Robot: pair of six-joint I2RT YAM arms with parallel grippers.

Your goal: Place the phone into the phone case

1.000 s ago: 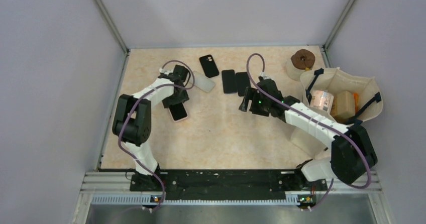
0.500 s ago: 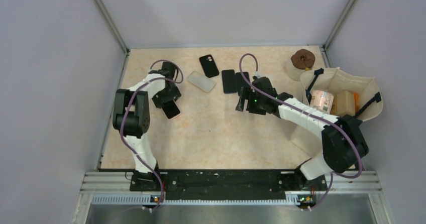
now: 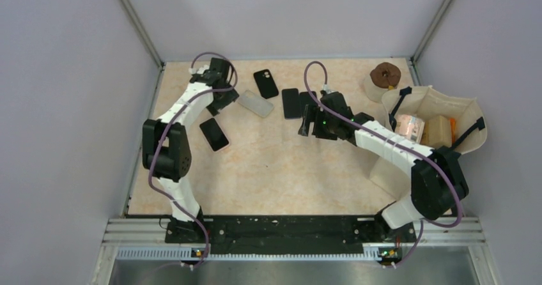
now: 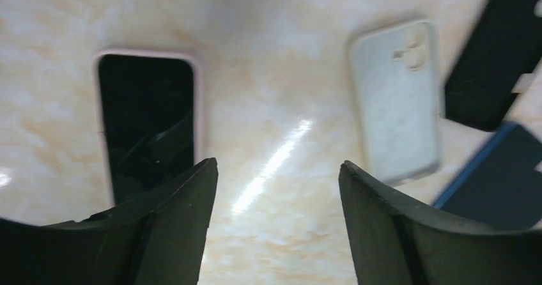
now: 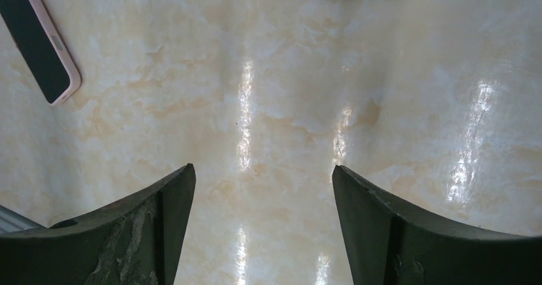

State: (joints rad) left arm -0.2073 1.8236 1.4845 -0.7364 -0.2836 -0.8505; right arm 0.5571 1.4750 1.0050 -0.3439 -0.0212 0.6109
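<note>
Holds nothing in the left hand [image 4: 278, 170], spread wide above the beige marbled counter [image 4: 281, 106], placed so the black phone with the pale pink rim [image 4: 147, 122], flat and screen up, and the frosted white phone case [image 4: 397, 100] both stay in sight. Seems not yet cased, going by that rim, though hard to confirm. Carries the right hand [image 5: 262, 173] equally wide and empty over bare marble, with free room beside both flat edges for a low approach.
</note>
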